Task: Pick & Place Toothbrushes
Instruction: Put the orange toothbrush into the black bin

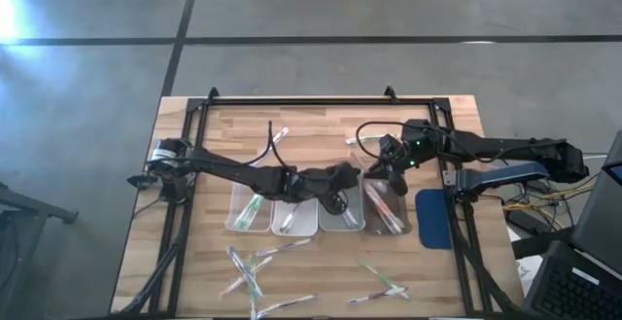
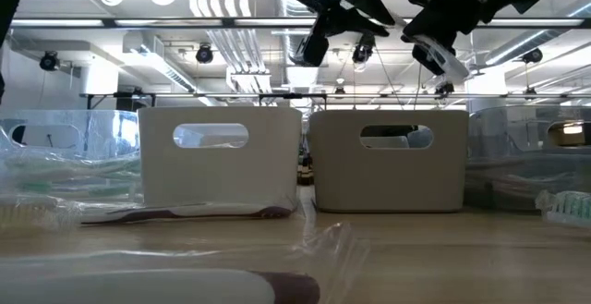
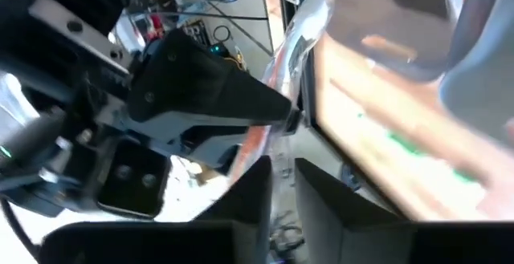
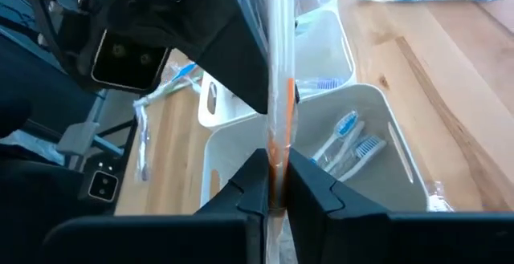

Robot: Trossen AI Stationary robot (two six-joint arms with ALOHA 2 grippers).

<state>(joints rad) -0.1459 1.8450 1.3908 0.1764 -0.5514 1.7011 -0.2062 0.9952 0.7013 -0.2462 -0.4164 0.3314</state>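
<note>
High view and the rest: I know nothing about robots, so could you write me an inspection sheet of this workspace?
Surface: wooden table, with a row of four bins in the middle.
Job's things: loose toothbrushes lie on the front of the table, two at the back, and some are in the bins.
Clutter: blue pad beside the bins.
Grippers: right gripper is shut on a wrapped toothbrush above the bins. The left gripper meets it there.
Cables: black cables loop over the table.
Surroundings: grey floor.
</note>
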